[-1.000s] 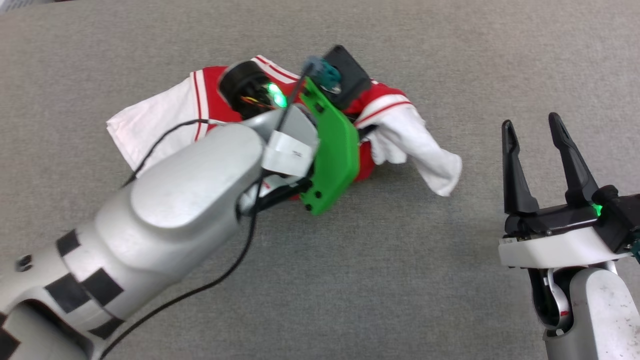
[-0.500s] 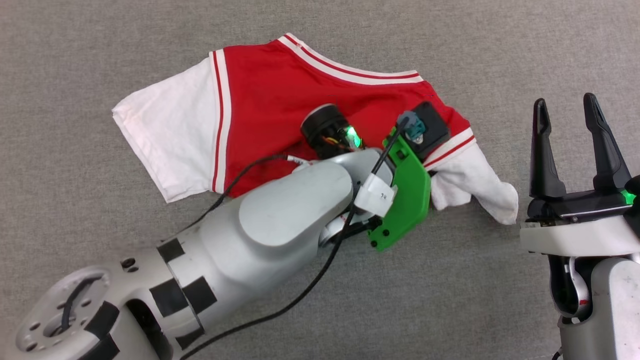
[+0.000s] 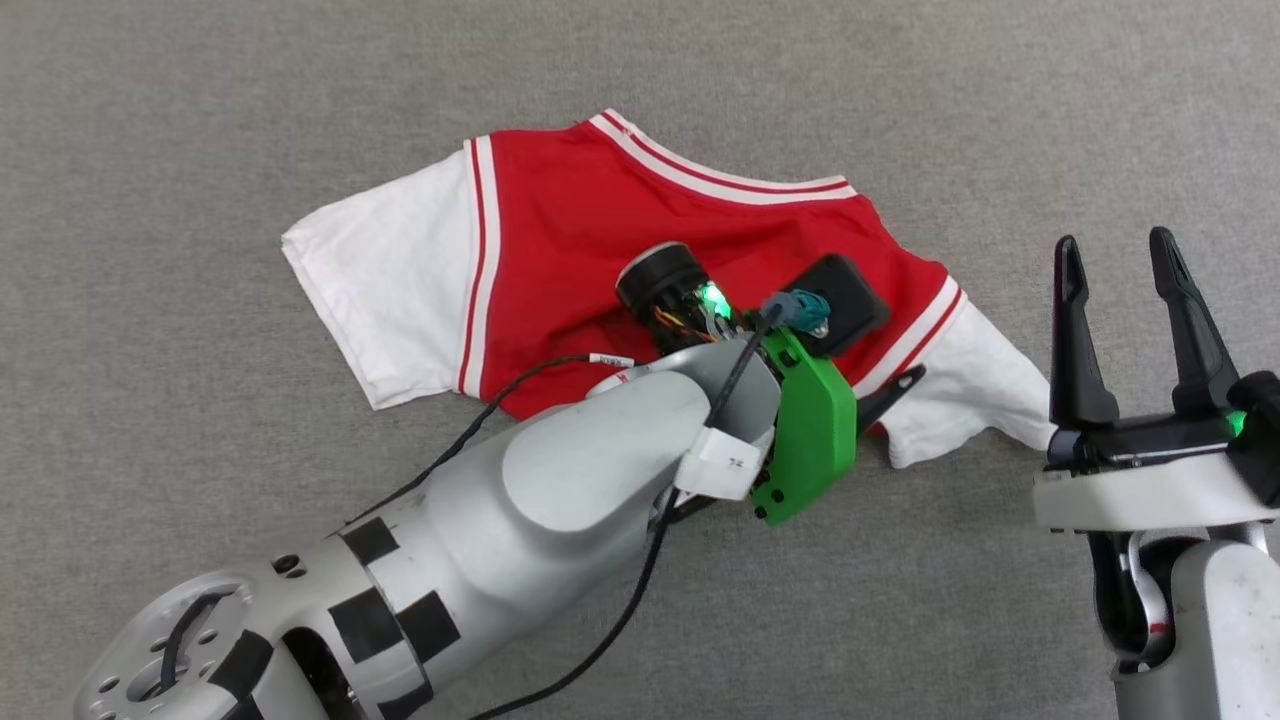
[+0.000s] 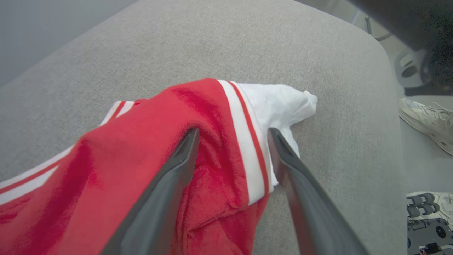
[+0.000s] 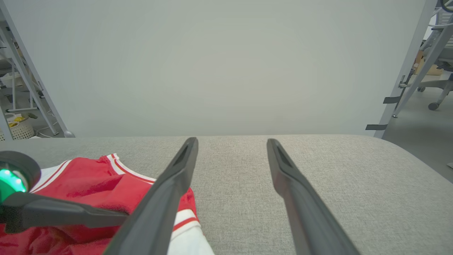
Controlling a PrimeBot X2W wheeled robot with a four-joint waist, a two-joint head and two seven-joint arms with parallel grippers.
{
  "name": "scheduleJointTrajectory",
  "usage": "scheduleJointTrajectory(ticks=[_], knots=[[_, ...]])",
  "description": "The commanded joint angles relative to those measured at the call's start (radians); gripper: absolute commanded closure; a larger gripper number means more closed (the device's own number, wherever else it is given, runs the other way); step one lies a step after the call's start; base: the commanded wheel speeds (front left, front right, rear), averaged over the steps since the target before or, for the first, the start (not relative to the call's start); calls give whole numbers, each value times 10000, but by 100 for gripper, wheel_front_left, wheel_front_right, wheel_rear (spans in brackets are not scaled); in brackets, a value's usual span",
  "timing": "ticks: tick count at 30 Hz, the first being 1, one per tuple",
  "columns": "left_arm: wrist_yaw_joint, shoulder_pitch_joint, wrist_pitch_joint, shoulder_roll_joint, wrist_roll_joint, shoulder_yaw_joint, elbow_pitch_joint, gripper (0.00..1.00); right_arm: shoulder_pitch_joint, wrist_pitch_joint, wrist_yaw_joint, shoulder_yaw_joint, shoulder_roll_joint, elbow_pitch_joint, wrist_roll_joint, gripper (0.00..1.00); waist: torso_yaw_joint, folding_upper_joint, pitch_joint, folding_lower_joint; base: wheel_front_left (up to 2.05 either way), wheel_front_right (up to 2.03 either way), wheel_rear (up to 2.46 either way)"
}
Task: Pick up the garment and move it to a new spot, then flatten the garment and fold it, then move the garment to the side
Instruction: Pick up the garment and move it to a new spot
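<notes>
1. your left gripper (image 4: 231, 132) is above the garment (image 3: 600, 220) at a striped sleeve seam. the fingers are spread wide, with red cloth bunched between them and nothing clamped.
2. your right gripper (image 3: 1115, 250) is spread wide too — empty, just beside the white sleeve.
3. the garment lies spread on the grey surface (image 3: 200, 120).

The right gripper (image 5: 231, 140) hangs over the grey worktop (image 5: 336, 170), jaws spread wide. The garment (image 5: 88, 180) lies rumpled just left of it.
</notes>
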Motion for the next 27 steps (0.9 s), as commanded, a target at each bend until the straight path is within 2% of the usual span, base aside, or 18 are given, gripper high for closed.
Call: scheduleJointTrajectory(ticks=[1, 3, 8, 14, 18, 19, 24, 27], knots=[[8, 29, -492, -11, 131, 215, 94, 0, 250, -47, -7, -28, 14, 88, -101, 0, 401, 0, -794, 0, 0, 0, 0], [209, 187, -1141, 85, 161, 462, 173, 0, 486, -47, -7, -80, 14, 188, -108, 0, 562, 0, -1163, 0, 0, 0, 0], [1364, 694, -2717, 683, 477, 1096, 282, 0, 1032, -47, -7, -105, 14, 337, -107, 0, 910, 0, -1901, 0, 0, 0, 0], [2744, 1537, -3547, 1627, 723, 2197, 57, 0, 1468, -47, -7, -208, 14, 376, -144, 0, 1252, 0, -2434, 0, 0, 0, 0], [3597, 2425, -3602, 2259, 1163, 3555, -786, 0, 1625, -47, -7, -219, 14, 376, -176, 0, 1405, 0, -2639, 0, 0, 0, 0], [4149, 3532, -3606, 2706, 1741, 4873, -1679, 0, 1721, -47, -7, -239, 14, 395, -168, 0, 1480, 0, -2781, 0, 0, 0, 0], [4634, 5462, -3608, 3010, 2611, 6896, -2804, 0, 1880, -47, -7, -236, 14, 418, -118, 0, 1566, 0, -2993, 0, 0, 0, 0], [4551, 6644, -3608, 2936, 3110, 8011, -3359, 0, 1997, -47, -7, -198, 14, 494, -56, 0, 1600, 0, -3138, 0, 0, 0, 0]])
